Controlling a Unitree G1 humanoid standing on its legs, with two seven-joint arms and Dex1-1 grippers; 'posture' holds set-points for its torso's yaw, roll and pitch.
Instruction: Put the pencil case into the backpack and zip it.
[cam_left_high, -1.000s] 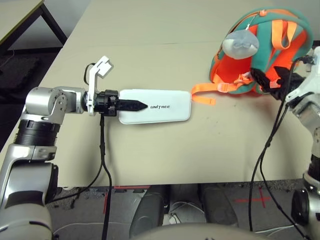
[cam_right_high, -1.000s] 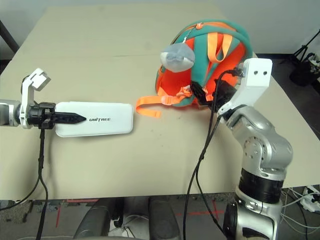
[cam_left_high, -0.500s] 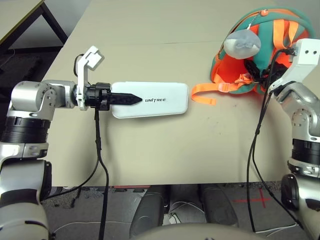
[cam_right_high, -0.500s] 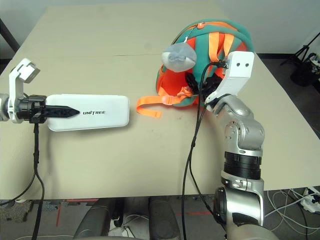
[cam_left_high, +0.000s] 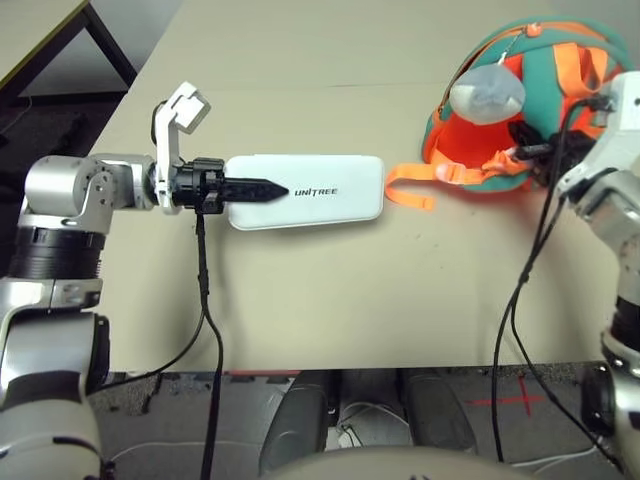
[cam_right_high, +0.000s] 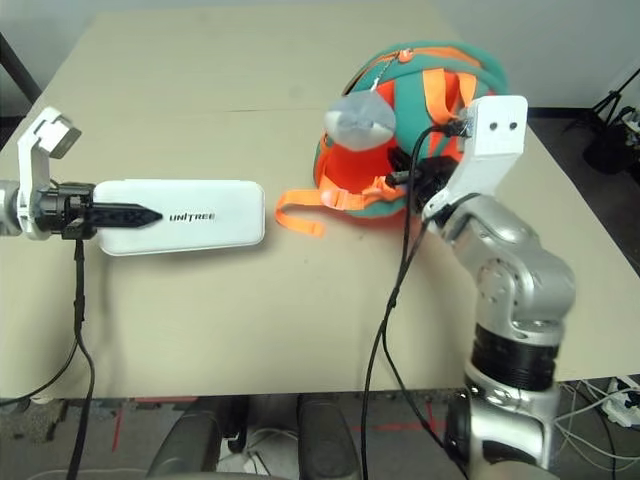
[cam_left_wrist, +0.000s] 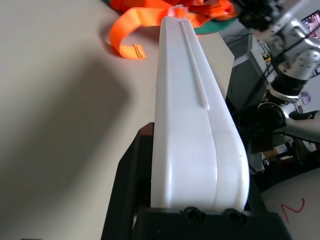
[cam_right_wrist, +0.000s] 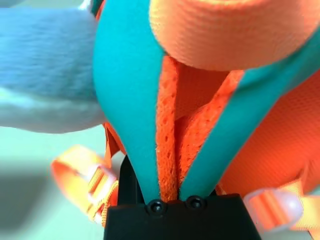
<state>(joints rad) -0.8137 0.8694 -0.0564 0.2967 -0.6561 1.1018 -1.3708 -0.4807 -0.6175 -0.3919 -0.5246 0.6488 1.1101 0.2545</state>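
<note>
My left gripper (cam_left_high: 262, 187) is clamped on the near short end of the pencil case (cam_left_high: 320, 191), one slim black finger (cam_left_high: 255, 187) lying flat along its top face and pointing at the black "UNITREE" lettering. The case is a flat white slab of smooth, hard-looking plastic with rounded corners and a thin raised seam running down its edge (cam_left_wrist: 192, 65), and I hold it level well above the beige table (cam_left_high: 300, 300), its far end pointing toward the backpack (cam_right_high: 420, 130). The backpack sits at the right side of the table, well apart from the case: a small domed shape of soft teal fabric with bright orange panels, woven orange straps and an open orange mesh lining (cam_right_wrist: 167, 125). A flat orange webbing strap (cam_left_high: 410, 185) trails out of the backpack across the table toward the case, its tip lying just beside the case's far end without touching it. A grey plush charm (cam_left_high: 487, 95), rounded and fuzzy, hangs against the front of the backpack, on the side facing the case. My right gripper (cam_right_wrist: 167, 197) is pinched shut on the backpack, nipping a fold of teal trim and orange mesh, on the near side of the backpack, around its middle. Black cables (cam_left_high: 205, 330) hang from both wrists.
</note>
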